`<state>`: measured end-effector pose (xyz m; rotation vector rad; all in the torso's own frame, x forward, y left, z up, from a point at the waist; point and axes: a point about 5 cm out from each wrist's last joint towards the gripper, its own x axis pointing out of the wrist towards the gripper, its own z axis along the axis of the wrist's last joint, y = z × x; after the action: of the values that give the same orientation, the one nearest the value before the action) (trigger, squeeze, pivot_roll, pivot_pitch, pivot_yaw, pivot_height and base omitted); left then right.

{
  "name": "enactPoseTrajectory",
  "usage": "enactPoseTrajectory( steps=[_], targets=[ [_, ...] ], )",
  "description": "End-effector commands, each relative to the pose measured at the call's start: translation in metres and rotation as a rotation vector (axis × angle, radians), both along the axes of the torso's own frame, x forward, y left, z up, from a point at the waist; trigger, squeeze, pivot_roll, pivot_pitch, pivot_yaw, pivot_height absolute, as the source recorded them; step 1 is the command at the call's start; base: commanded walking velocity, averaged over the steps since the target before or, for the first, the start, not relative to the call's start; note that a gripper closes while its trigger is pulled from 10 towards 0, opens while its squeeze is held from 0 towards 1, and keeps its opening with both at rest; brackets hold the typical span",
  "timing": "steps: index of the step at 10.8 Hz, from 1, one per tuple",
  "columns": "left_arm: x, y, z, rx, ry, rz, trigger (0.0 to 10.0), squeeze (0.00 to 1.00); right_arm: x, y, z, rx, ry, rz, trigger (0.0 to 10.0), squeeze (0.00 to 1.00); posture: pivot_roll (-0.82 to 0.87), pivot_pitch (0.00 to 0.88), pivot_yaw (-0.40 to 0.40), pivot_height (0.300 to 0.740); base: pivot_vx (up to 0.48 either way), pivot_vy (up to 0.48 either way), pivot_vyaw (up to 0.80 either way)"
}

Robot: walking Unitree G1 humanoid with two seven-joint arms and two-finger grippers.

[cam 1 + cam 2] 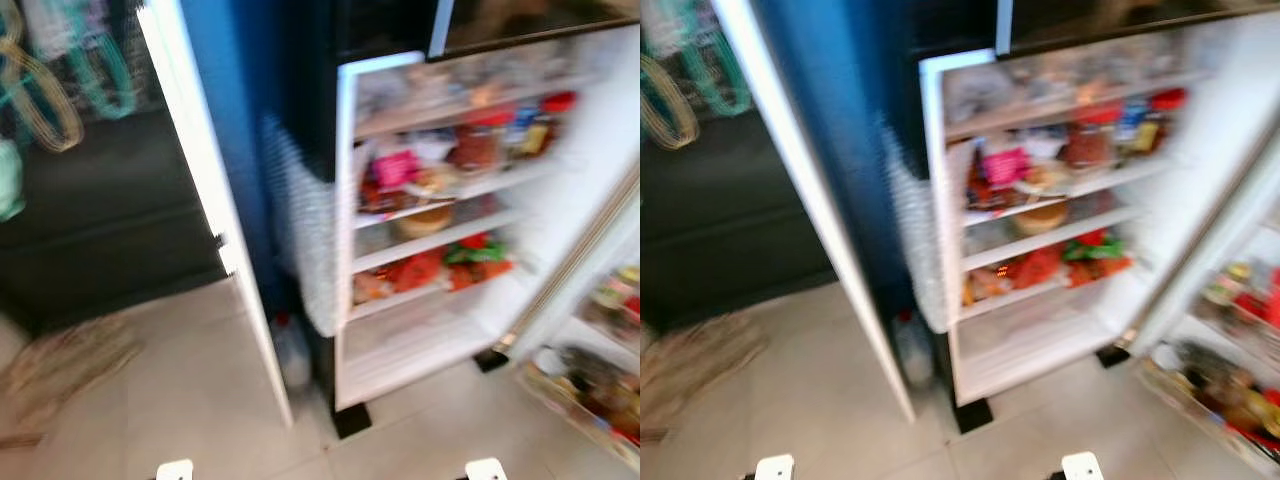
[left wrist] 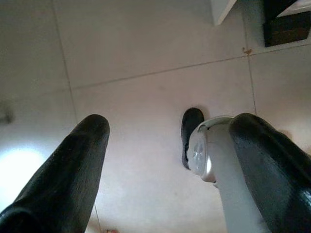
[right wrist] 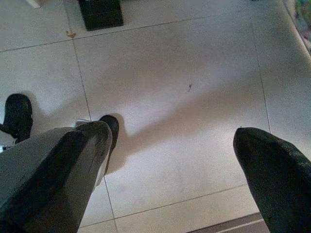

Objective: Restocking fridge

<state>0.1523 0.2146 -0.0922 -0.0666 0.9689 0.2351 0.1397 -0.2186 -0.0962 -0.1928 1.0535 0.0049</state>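
The fridge (image 1: 440,230) stands open ahead and to the right of the robot, its shelves crowded with blurred jars and packets; its door (image 1: 590,350) swings out at the right, racks filled too. A pale tiled floor (image 1: 180,400) spreads before it. A clear bottle (image 1: 291,350) sits on the floor just beside the fridge. The left gripper (image 2: 165,165) hangs over the tiles, fingers spread apart and empty. The right gripper (image 3: 175,170) hangs likewise, fingers parted, holding nothing.

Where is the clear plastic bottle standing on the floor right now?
The clear bottle stands on the tiled floor, ahead in the head views, between the white door edge and the open fridge.
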Motion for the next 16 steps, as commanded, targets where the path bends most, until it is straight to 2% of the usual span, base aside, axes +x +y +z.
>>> enactPoseTrajectory(
  steps=[1,2,6,11,16],
  targets=[
    [-0.003,0.0,-0.002,0.002,0.02,0.003,10.0,0.0,-0.006,0.004,-0.003,0.012,0.023,-0.001,10.0,0.0,-0.03,0.041,0.019,0.74,0.0,0.0,-0.79],
    [-0.001,-0.007,-0.002,0.001,0.016,-0.012,10.0,0.0,-0.006,0.004,-0.003,0.013,0.024,-0.004,10.0,0.0,-0.03,0.035,0.02,0.74,0.0,0.0,-0.79],
    [0.005,-0.01,0.0,-0.001,-0.004,-0.022,10.0,0.0,-0.007,0.004,-0.003,0.014,0.027,-0.005,10.0,0.0,-0.03,0.012,0.022,0.74,0.0,0.0,-0.79],
    [0.006,-0.012,0.0,-0.004,0.005,-0.035,10.0,0.0,-0.007,0.005,-0.004,0.014,0.029,0.007,10.0,0.0,-0.04,0.0,0.029,0.74,0.0,0.0,-0.79],
    [0.006,-0.01,0.0,-0.004,0.008,-0.036,10.0,0.0,-0.006,0.005,-0.003,0.016,0.019,0.002,10.0,0.0,-0.04,0.006,0.027,0.74,0.0,0.0,0.0]
  ],
)
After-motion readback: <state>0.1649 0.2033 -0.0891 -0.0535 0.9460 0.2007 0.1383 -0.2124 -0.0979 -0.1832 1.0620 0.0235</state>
